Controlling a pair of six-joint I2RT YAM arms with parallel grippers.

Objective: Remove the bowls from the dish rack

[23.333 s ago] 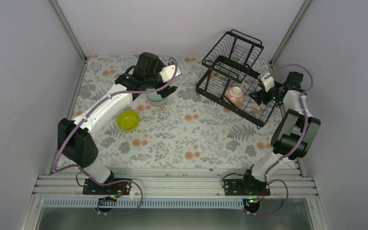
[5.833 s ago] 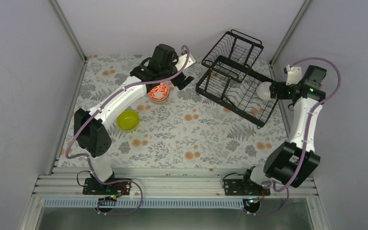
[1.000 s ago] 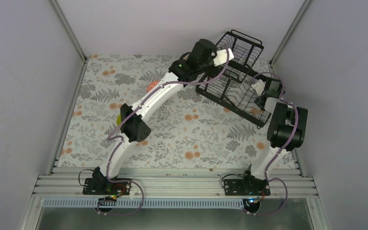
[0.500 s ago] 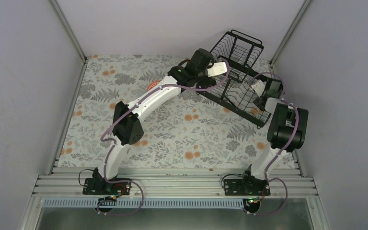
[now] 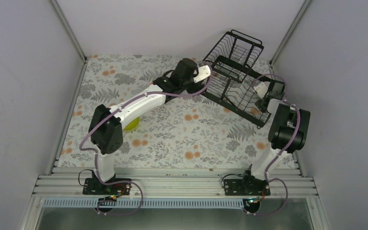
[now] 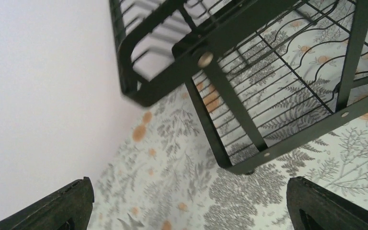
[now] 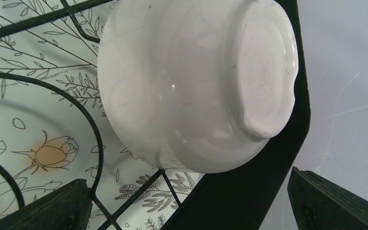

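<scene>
One lime-yellow bowl (image 5: 132, 124) peeks from under your left arm (image 5: 139, 100) at 9 o'clock. The left gripper (image 6: 191, 203) gapes empty beside the dish rack (image 5: 235, 67) at 1 o'clock. One white bowl (image 7: 191, 81) rests at the rack's 4 o'clock end, with the right gripper (image 7: 187, 203) fingers apart.

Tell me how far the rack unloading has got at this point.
Done: a lime-yellow bowl sits on the table, outside the dish rack. In hand: the open right gripper brackets a white bowl in the rack, not yet gripped. The left gripper is open, empty. Left: lifting that bowl out.
</scene>
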